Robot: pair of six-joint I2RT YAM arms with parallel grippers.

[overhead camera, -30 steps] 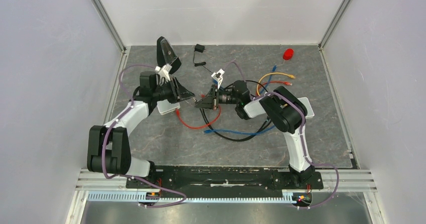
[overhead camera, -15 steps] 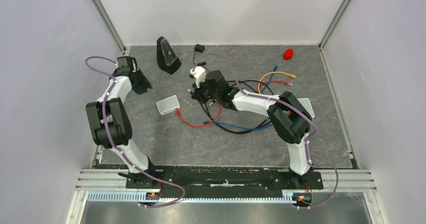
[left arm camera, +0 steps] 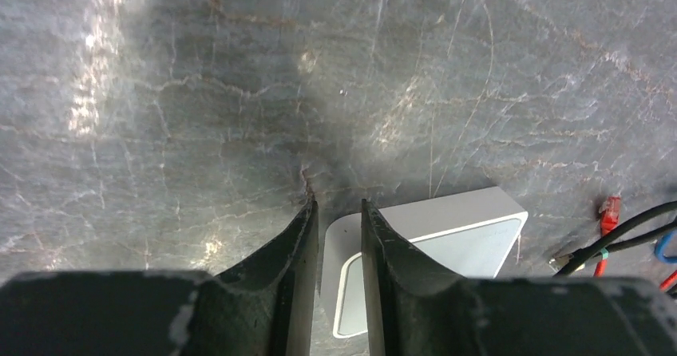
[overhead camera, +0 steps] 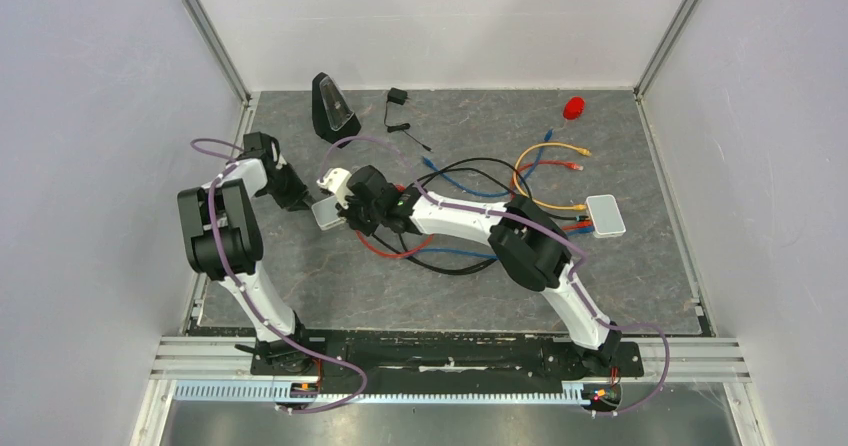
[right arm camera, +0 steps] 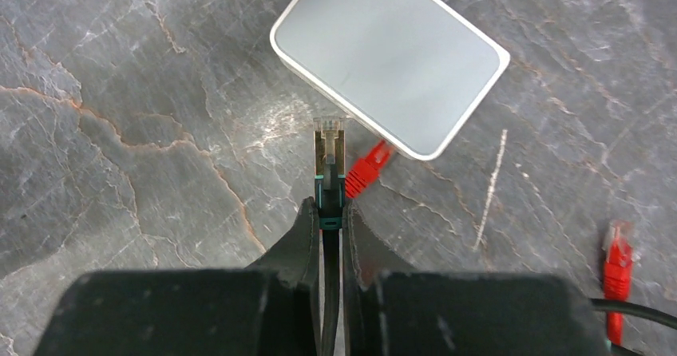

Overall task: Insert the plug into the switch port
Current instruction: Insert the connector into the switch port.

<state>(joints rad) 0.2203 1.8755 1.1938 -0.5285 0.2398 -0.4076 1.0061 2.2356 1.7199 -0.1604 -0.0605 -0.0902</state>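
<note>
The small pale grey-white box (overhead camera: 331, 212) lies flat left of the table's middle; its port does not show in any view. My right gripper (right arm camera: 329, 204) is shut on a black cable just behind its clear plug (right arm camera: 330, 136). The plug's tip points at the box's (right arm camera: 391, 61) near edge and stands just short of it. A red plug (right arm camera: 367, 169) lies against that same edge. My left gripper (left arm camera: 341, 204) is open, its fingers narrowly apart astride one rounded corner of the box (left arm camera: 447, 232). From above, the left gripper (overhead camera: 308, 204) and right gripper (overhead camera: 347, 210) flank the box.
A black wedge-shaped device (overhead camera: 333, 109) and a black adapter (overhead camera: 397, 97) stand at the back. A tangle of red, black and blue cables (overhead camera: 440, 256) lies mid-table, with orange leads (overhead camera: 560, 149) behind it. A second pale box (overhead camera: 605, 215) is at the right and a red object (overhead camera: 573, 107) at the back right.
My left gripper swung out to the back left, then came back to the box's corner and narrowed. My right arm carried the plug leftward to the box.
</note>
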